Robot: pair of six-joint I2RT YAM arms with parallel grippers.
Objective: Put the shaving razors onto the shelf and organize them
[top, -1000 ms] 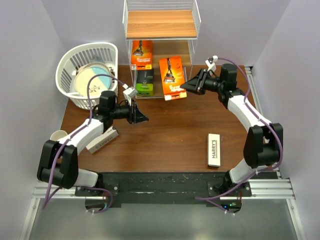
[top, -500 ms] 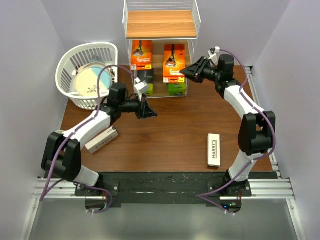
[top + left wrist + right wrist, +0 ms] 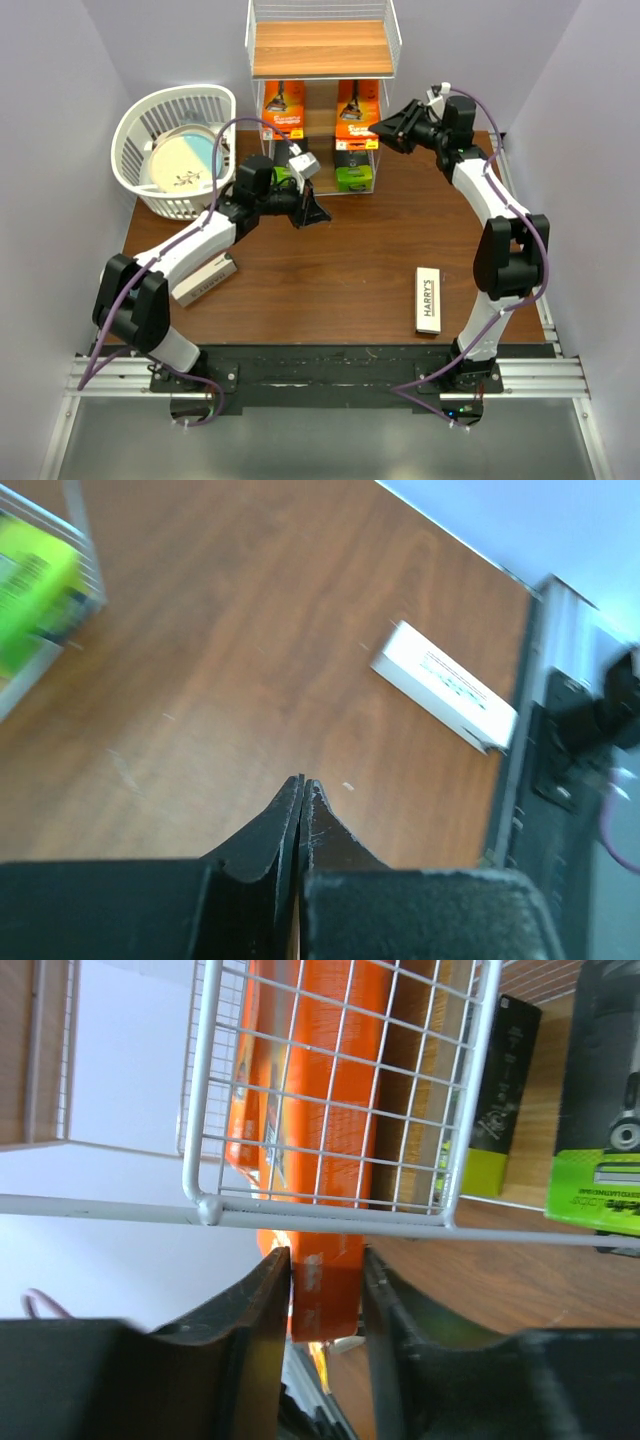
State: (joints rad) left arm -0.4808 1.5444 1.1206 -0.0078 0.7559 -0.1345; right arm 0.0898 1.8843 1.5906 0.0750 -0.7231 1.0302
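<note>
Nearest, two slim white razor boxes lie well apart on the table [image 3: 330, 270]: the HARRY'S box [image 3: 429, 300] to the right, and a second white box [image 3: 205, 279] partly under the left arm. Further in, the left tool [image 3: 302, 780] hovers fully shut and empty, just in front of the shelf [image 3: 320, 48]. A careless swing there could knock the black-and-green pack [image 3: 353, 178] on the low board. Farthest, the right tool [image 3: 325, 1265] is partly open around the end of an orange box [image 3: 356, 108], which stands in the shelf beside the other orange box [image 3: 283, 105]. Released badly, it may topple forward. The tool could also snag the wire rail [image 3: 330, 1218] on the way out.
</note>
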